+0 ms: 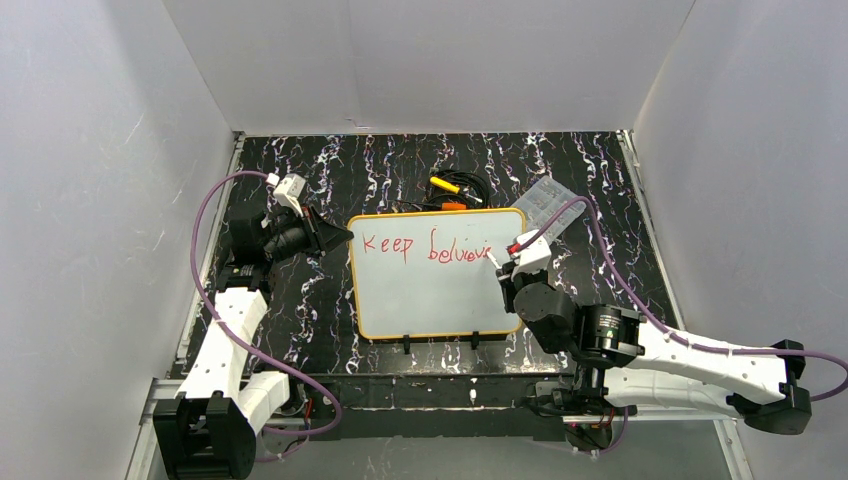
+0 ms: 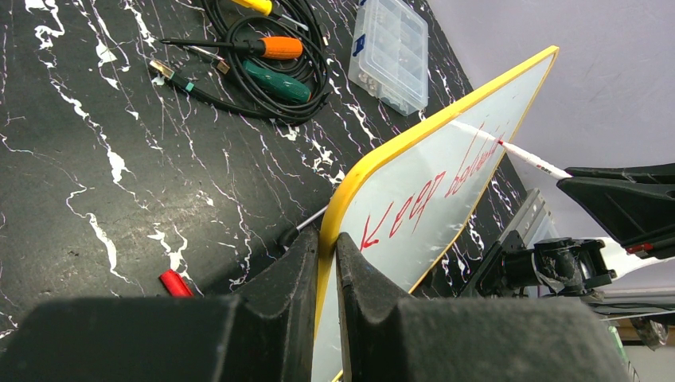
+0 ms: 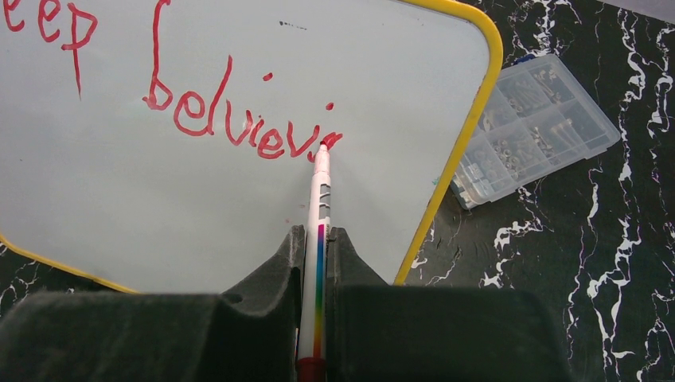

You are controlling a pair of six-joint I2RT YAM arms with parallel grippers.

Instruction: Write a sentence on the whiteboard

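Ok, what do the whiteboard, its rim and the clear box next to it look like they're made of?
The whiteboard has a smooth, glossy white face with a soft sheen, probably melamine or coated board. Its rim is yellow-orange and rounded, likely moulded plastic. The clear box is transparent hard plastic: compartments and small metallic-looking parts show through.

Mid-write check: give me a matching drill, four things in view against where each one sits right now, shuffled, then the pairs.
1 whiteboard
2 marker
3 clear box
4 orange-handled screwdriver

A clamped in the right jaws, tip on the board
B on the table, past the board's far right corner
C among the black cables
D edge pinched in the left jaws

Pairs: 1-D, 2-A, 3-B, 4-C
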